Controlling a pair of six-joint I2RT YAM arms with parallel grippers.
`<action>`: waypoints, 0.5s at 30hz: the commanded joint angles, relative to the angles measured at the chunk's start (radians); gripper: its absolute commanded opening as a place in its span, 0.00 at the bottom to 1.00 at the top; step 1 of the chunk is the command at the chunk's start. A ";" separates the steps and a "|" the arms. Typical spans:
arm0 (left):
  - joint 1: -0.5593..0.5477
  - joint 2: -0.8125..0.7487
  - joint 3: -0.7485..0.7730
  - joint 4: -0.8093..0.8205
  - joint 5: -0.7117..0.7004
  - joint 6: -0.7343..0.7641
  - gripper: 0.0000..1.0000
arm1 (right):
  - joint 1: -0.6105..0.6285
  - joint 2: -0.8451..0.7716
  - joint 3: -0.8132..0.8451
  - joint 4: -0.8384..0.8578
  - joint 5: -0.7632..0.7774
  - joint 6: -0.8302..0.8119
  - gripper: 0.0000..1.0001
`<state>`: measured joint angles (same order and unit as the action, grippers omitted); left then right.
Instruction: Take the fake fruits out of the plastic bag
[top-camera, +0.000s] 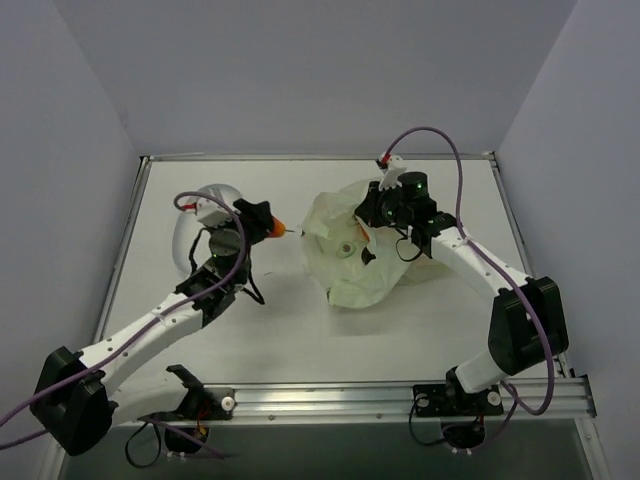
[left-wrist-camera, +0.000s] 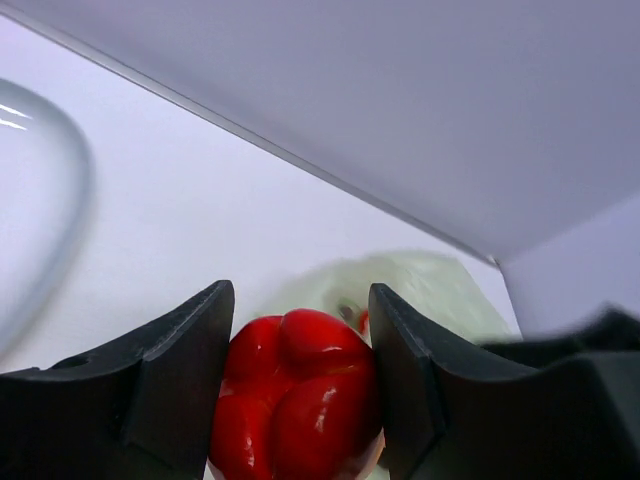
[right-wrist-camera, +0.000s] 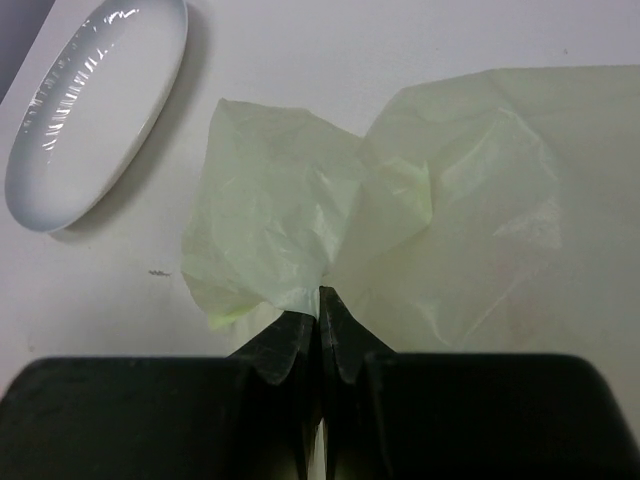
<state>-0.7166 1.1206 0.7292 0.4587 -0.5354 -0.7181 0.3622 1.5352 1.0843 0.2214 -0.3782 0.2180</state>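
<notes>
Looking down from the overhead camera, I see the left tool (top-camera: 270, 222) clamped on a small red fake fruit (top-camera: 278, 227). It holds the fruit off the desk (top-camera: 300, 340), between the white oval dish (top-camera: 183, 245) and the plastic bag (top-camera: 345, 285). The fruit is outside the bag, just beside its left edge. My left arm covers much of the dish, so I cannot tell what lies in it from here. The bag sits crumpled mid-desk with its mouth gaping upward. A speck of orange-red (top-camera: 363, 236) shows inside it, too small for me to name. The right tool (top-camera: 385, 212) is at the bag's far rim.

On the left wrist camera, the left tool (left-wrist-camera: 300, 300) has its jaws partly apart, pressed against both sides of the lobed, glossy red fake fruit (left-wrist-camera: 295, 395). The dish's rim (left-wrist-camera: 40, 200) curves in at the left. The pale bag (left-wrist-camera: 430, 285) lies blurred beyond the fruit.

On the right wrist camera, the right tool (right-wrist-camera: 320, 315) is closed tight, pinching a gathered fold of the pale yellow-green plastic bag (right-wrist-camera: 420, 190). The film fans out from the pinch over the desk (right-wrist-camera: 300, 40). The dish (right-wrist-camera: 95, 110) lies apart at upper left, its glossy basin showing plain white.
</notes>
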 joint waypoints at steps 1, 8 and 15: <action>0.204 -0.024 0.033 -0.211 -0.026 -0.076 0.04 | 0.037 -0.087 -0.024 0.059 0.004 0.009 0.00; 0.555 0.252 0.174 -0.313 0.132 -0.198 0.04 | 0.083 -0.119 -0.058 0.065 0.024 0.017 0.00; 0.629 0.413 0.240 -0.321 0.138 -0.184 0.14 | 0.089 -0.155 -0.063 0.053 0.022 0.009 0.00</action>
<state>-0.1101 1.5303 0.9058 0.1535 -0.4095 -0.8841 0.4461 1.4307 1.0222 0.2428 -0.3660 0.2283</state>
